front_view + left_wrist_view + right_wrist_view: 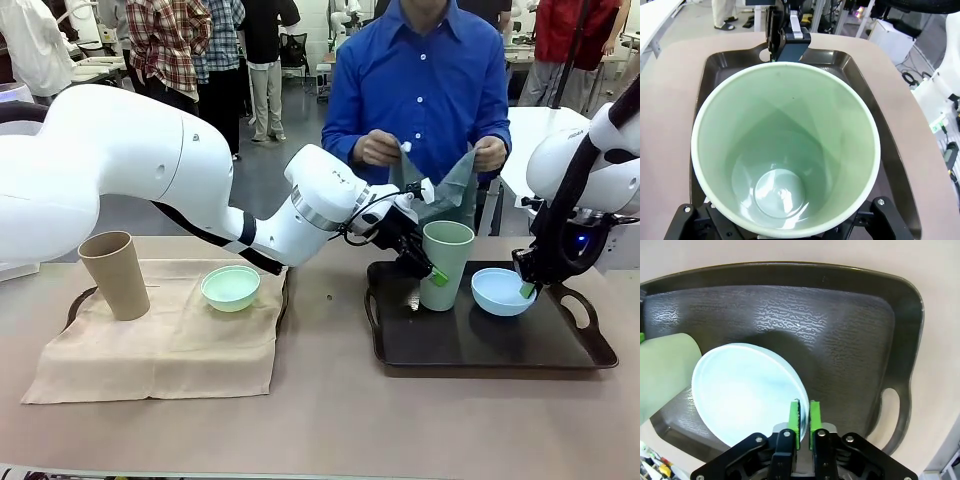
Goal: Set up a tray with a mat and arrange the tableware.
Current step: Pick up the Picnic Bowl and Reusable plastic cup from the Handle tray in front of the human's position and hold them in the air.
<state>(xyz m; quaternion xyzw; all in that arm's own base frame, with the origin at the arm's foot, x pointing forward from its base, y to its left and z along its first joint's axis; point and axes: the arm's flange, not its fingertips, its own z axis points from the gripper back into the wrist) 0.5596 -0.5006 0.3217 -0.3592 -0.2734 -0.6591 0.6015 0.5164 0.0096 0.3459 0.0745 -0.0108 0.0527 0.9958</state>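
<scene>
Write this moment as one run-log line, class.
left fingers: either side of sage green cup, grip unclear | right fingers: shut on pale blue bowl rim | both on dark tray | person: holding grey-green cloth

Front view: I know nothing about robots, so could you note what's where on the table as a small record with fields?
Left tray: under beige mat; tan cup and mint green bowl on it
Right tray: no mat; holds sage green cup and pale blue bowl
Left end effector: straddles sage green cup; grip unclear
Right end effector: pinches pale blue bowl's rim
Person: holds grey-green cloth
</scene>
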